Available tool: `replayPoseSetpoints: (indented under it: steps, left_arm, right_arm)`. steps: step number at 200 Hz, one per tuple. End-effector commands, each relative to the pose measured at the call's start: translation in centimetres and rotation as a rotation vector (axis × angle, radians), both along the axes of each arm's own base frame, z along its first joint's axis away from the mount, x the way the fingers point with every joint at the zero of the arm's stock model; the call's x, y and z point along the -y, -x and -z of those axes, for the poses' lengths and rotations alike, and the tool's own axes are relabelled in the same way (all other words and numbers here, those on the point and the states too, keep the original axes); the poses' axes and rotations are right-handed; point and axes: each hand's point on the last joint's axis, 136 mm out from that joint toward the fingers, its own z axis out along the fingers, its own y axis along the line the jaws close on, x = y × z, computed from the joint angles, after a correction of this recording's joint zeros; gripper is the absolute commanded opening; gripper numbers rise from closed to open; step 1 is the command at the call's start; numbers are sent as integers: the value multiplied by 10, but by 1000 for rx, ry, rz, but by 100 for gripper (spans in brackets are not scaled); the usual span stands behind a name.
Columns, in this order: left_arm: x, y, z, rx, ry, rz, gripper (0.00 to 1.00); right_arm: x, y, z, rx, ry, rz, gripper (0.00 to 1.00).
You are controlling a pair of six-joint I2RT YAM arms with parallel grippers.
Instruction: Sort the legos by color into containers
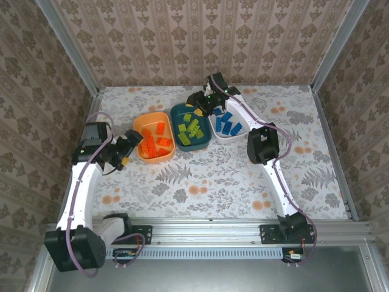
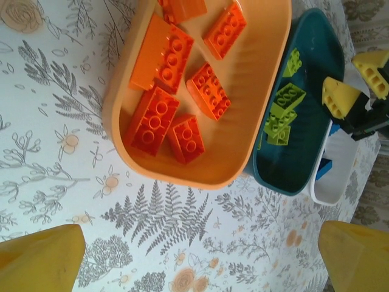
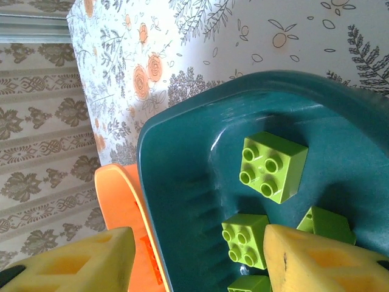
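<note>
Over on the left, the left end effector point(image 1: 126, 151) hangs with its jaws spread wide and nothing between them, just beside the near-left end of the shallow orange plastic dish point(image 2: 121, 140) on the floral tabletop point(image 1: 200, 182). Six orange studded bricks point(image 2: 163, 58) lie in that dish, all ahead of those jaws, none touching them. Next along, right beside the orange dish, comes the dark teal plastic dish point(image 3: 176, 182) with lime green studded bricks point(image 3: 272, 165) inside. The top view suggests about six, though they crowd too closely for a sure count. And there's the right end effector point(image 3: 197, 261), poised over the far end of the teal dish, jaws partly apart and gripping nothing. One green brick lies on the dish floor beneath the gap, another just beyond it. Far right, the white plastic dish point(image 2: 334, 176) holds roughly five blue studded bricks point(image 1: 226, 123), just to the right of that end effector.
</note>
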Motion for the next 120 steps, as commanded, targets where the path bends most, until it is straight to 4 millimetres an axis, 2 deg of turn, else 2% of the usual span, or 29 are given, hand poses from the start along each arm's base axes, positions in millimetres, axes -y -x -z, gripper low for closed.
replayPoseSetpoints:
  steps: [1, 28, 52, 73, 102, 120]
  left_arm:
    - [-1, -14, -26, 99, -3, 63, 100]
    - [-11, -17, -37, 134, -37, 74, 100]
    - [-20, -18, -43, 181, -65, 50, 100]
    - [-23, -20, -38, 211, -66, 33, 100]
    - [-27, -28, -29, 201, -107, 17, 100]
    - [-31, -35, -22, 189, -162, 8, 100]
  right_arm:
    - [14, 5, -47, 49, 15, 17, 59]
    - [29, 14, -91, 154, 63, -4, 59]
    - [66, 26, -128, 249, 158, -2, 61]
    - [115, 37, -154, 342, 243, 56, 63]
    - [200, 59, -184, 551, 373, 218, 67]
    - [246, 84, -183, 654, 437, 295, 73]
